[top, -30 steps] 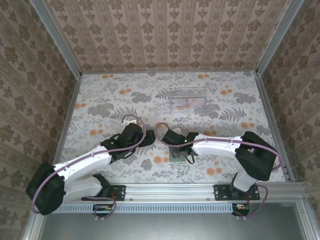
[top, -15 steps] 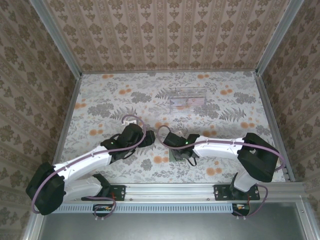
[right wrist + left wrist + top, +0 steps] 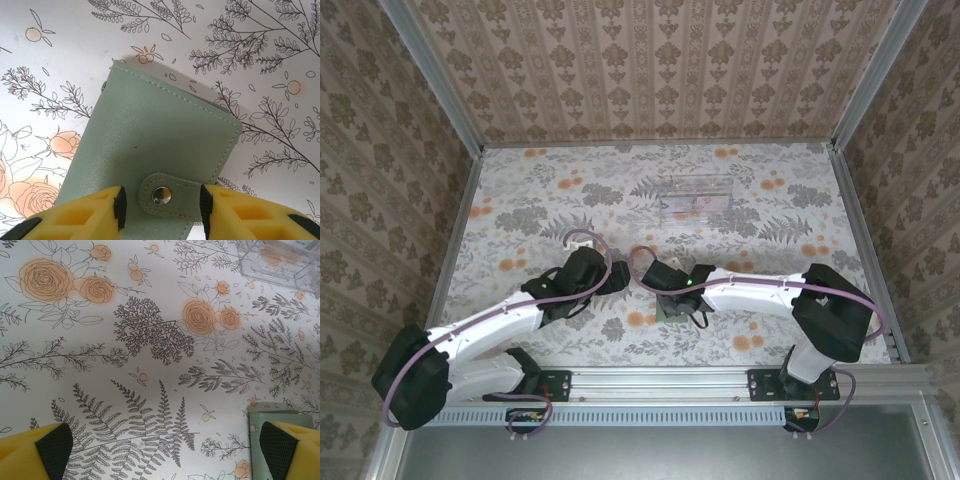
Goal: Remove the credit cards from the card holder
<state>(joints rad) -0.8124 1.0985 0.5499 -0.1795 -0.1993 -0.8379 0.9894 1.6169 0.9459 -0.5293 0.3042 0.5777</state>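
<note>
- The left gripper [image 3: 165, 452] hovers above the floral table [image 3: 150, 300], near the middle of its near half. Its 2 yellow fingers [image 3: 20, 460] are spread as wide as they go, with nothing between the dark pads [image 3: 54, 449].
- In the left wrist view, 1 corner of the pale green card holder [image 3: 280, 419] lies flat on the table. It sits just beside the finger at the lower right of that view.
- The right gripper [image 3: 161, 202] sits directly over the card holder, just beside the left gripper in the top view.
- The right gripper's jaws are partly spread and straddle the holder's strap tab [image 3: 186, 194].
- 1 finger stands right at the tab's end, and a small gap shows between the other finger and the tab. The claw is not pinching anything.
- The card holder is folded shut, stitched edges outward, and turned at a slant to the right wrist camera.
- The strap wraps over the holder's edge and is fastened with a round metal snap [image 3: 161, 195].
- From above, the holder lies in the near middle of the table, mostly under the right wrist.
- A clear plastic tray [image 3: 698, 200] rests farther back on the table, well apart from both grippers and the holder. Its corner also shows at the top right of the left wrist view.
</note>
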